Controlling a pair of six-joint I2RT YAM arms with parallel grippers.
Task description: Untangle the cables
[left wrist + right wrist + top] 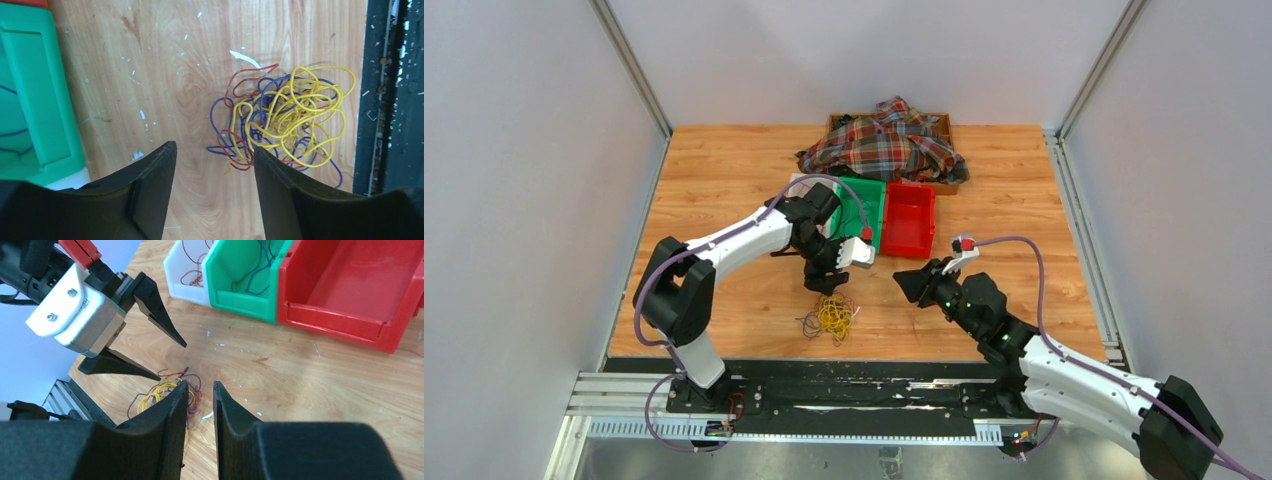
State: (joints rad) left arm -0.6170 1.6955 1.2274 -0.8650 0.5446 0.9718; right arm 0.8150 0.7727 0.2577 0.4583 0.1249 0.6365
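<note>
The cables (pixel 829 318) lie as one loose tangle of thin yellow, blue and red wires (pixel 285 117) on the wooden table near its front edge. My left gripper (pixel 827 283) hangs just above the tangle's far side. It is open (pixel 212 150), with red and blue wire loops showing between its fingertips, nearer the right one (pixel 260 155). My right gripper (pixel 906 282) is to the right of the tangle. Its jaws stand a narrow gap apart (pixel 200 385) with nothing between them. In the right wrist view the tangle (pixel 155 390) shows partly behind its left finger, under the left gripper (pixel 172 361).
A white bin (pixel 175 275) holding a red wire, a green bin (pixel 235 295) holding a blue wire, and a red bin (pixel 340 320) stand in a row behind the grippers. A plaid cloth (pixel 884 145) is heaped at the back. A black rail (pixel 380 100) runs along the front edge.
</note>
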